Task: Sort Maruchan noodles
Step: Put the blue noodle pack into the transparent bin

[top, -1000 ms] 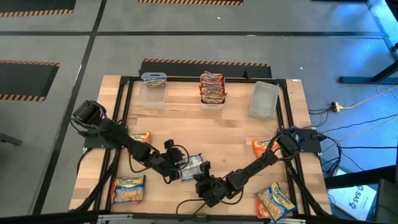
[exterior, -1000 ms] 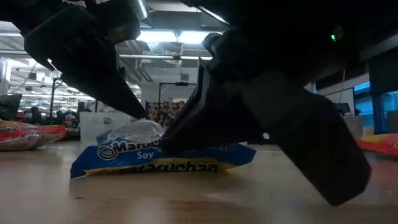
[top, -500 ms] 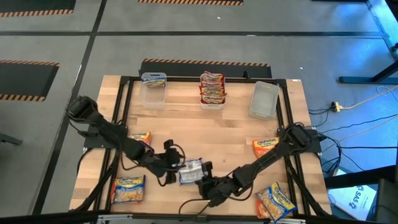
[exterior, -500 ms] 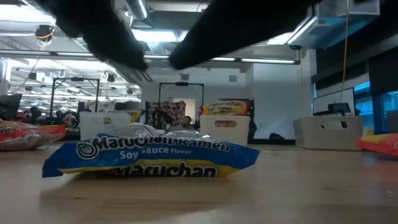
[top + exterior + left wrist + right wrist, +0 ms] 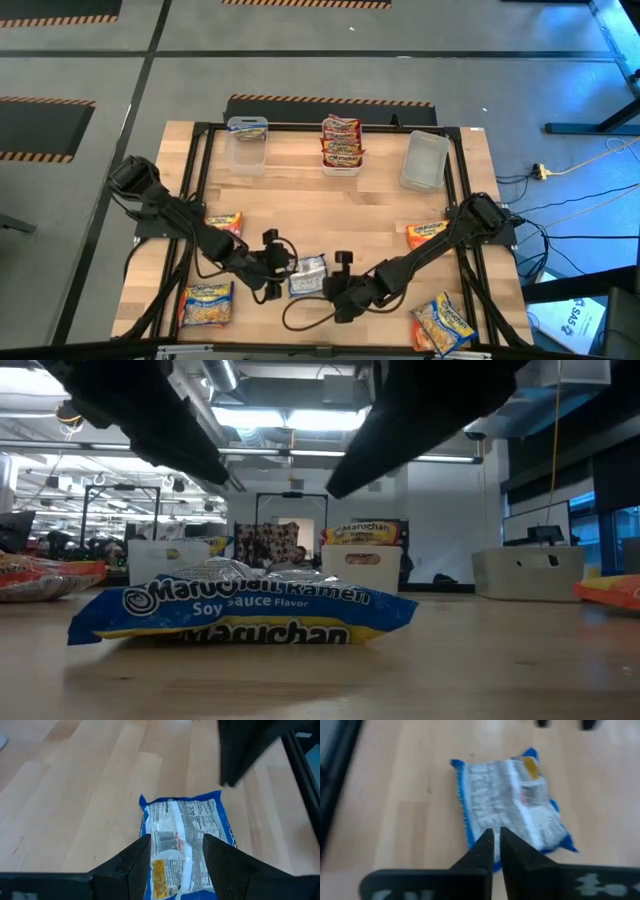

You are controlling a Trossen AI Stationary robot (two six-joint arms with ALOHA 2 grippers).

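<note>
I see the blue-white packet (image 5: pixel 308 276) lying flat on the table (image 5: pixel 380 215), lower centre of the high view, printed back up. My left gripper (image 5: pixel 172 855) hangs over its left end, fingers (image 5: pixel 135 862) spread apart, gripping nothing. My right gripper (image 5: pixel 494 845) sits just right of it, fingers nearly pressed together, only a slit between, empty. Red packets (image 5: pixel 341 140) fill the middle bin (image 5: pixel 341 166) at top centre; the top-left bin (image 5: pixel 247 145) has one blue packet; the top-right bin (image 5: pixel 424 160) looks empty. Orange-yellow packets (image 5: pixel 206 303) lie lower left, left, right and lower right.
</note>
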